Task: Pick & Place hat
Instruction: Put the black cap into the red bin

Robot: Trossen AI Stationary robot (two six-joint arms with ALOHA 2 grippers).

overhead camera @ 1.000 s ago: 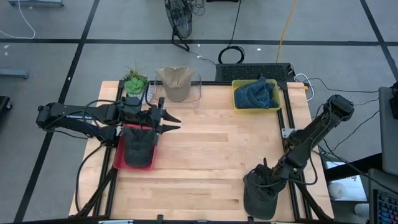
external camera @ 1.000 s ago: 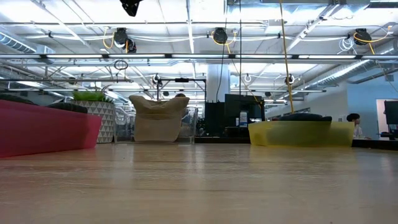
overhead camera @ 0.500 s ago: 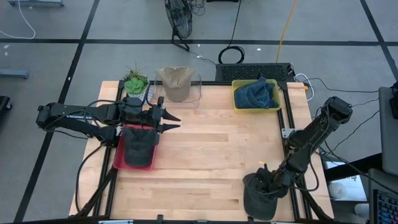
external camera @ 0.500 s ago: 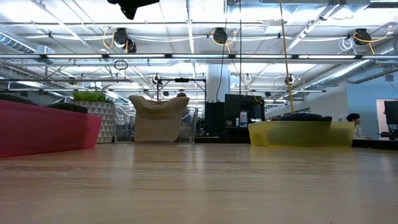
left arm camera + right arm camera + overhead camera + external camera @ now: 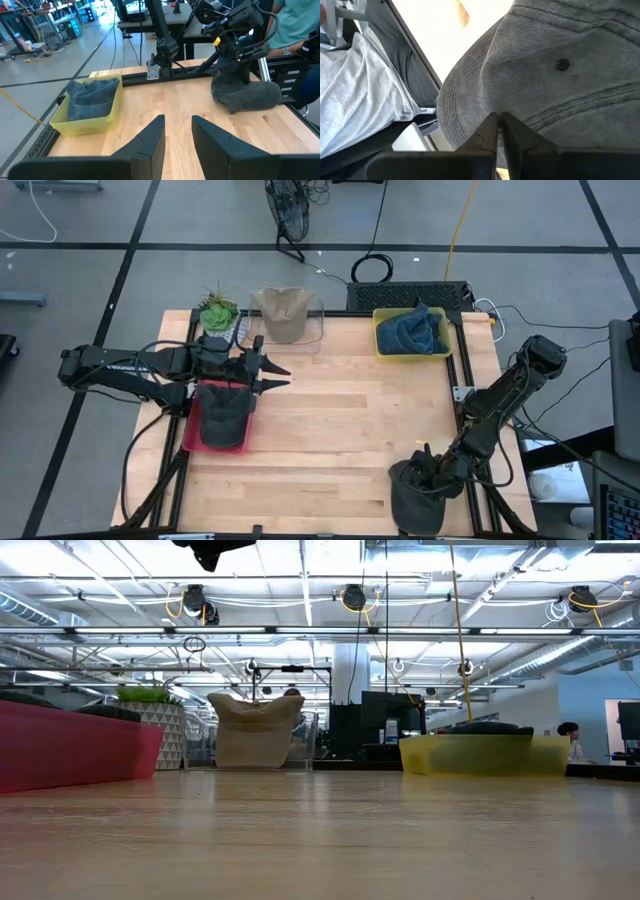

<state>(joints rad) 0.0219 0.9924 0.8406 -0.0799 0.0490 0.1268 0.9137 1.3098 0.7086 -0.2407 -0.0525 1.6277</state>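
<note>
Jaws of the right gripper [image 5: 428, 465] are closed beside the grey hat [image 5: 418, 498] at the worktop's [image 5: 340, 440] near right corner. Grasping, lifting and placing remain. Left gripper [image 5: 275, 376] waits, jaws spread, above the red bin [image 5: 190, 435].

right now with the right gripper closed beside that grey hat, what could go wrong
The right gripper is shut on only a thin fold of the grey hat, so it may slip free on lifting. The hat lies at the table's near edge and could drop off. The left gripper hovers by the red bin, a possible obstruction.
</note>
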